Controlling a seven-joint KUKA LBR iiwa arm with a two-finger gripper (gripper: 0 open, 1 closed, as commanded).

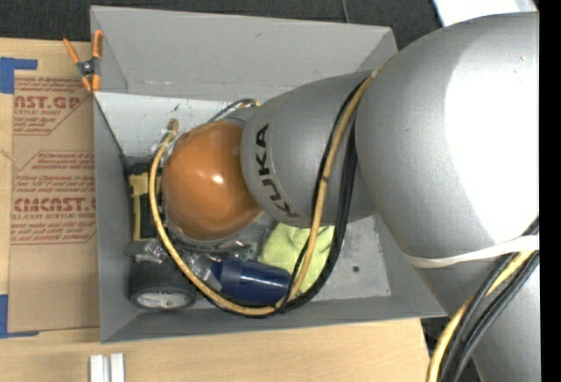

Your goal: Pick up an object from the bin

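Observation:
A dark blue cylinder (256, 281) lies near the bin's front wall, just below the arm's orange dome. Beside it on the right is a yellow-green cloth-like thing (296, 247), partly hidden under the arm and a cable. In the front left corner sits a black round thing with a white dial face (159, 292). A yellow and black flat thing (138, 201) lies along the left wall. Some clear, shiny plastic (203, 263) peeks out from under the dome.
The arm comes in from the right and covers most of the bin's floor. Its orange dome hangs over the left middle, and a black and yellow cable loops round the dome down to the front wall. Bare floor shows at the front right.

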